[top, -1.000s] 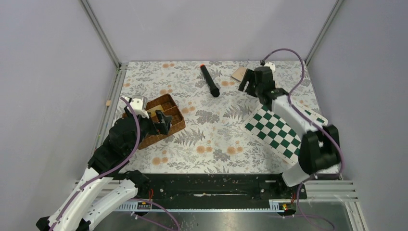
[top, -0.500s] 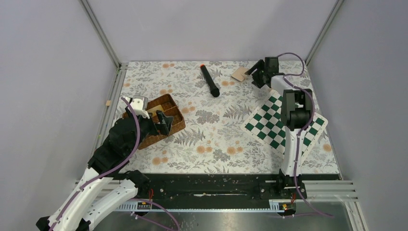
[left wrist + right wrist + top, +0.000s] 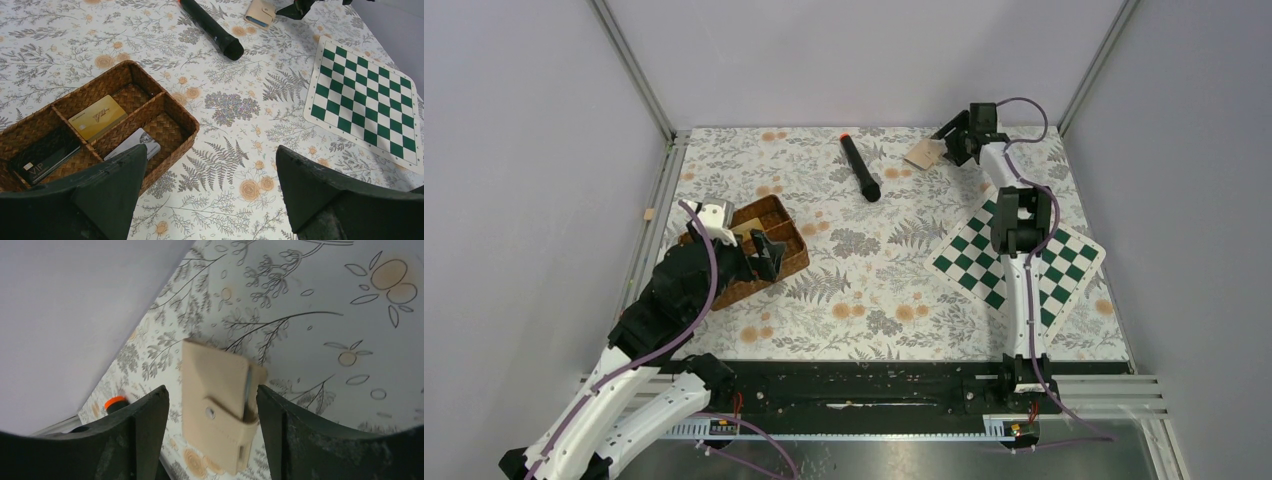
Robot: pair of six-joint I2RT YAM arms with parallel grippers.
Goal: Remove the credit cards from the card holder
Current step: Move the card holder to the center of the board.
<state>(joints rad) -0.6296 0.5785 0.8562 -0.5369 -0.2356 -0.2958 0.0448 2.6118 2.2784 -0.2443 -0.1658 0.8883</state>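
The tan card holder [image 3: 922,153] lies flat at the table's far edge. A thin blue card edge [image 3: 247,385] shows in its pocket. My right gripper [image 3: 946,145] reaches it from the right. In the right wrist view its jaws straddle the holder [image 3: 220,400]: a gap shows on the left and the right finger [image 3: 280,415] is close to its edge. A yellow-gold card [image 3: 97,117] lies in the woven basket, with a dark card [image 3: 45,157] and a pale card [image 3: 132,145] in other compartments. My left gripper [image 3: 211,150] hangs open over the basket's near right corner, holding nothing.
The brown partitioned basket [image 3: 792,262] sits at the left. A black cylinder with an orange tip [image 3: 860,168] lies at the back centre, left of the holder. The green-white chequered board [image 3: 969,262] lies under the right arm. The back wall stands just behind the holder.
My right arm has stretched toward the back edge and brought its gripper round the card holder, with the jaws narrowing. The left arm has not moved.
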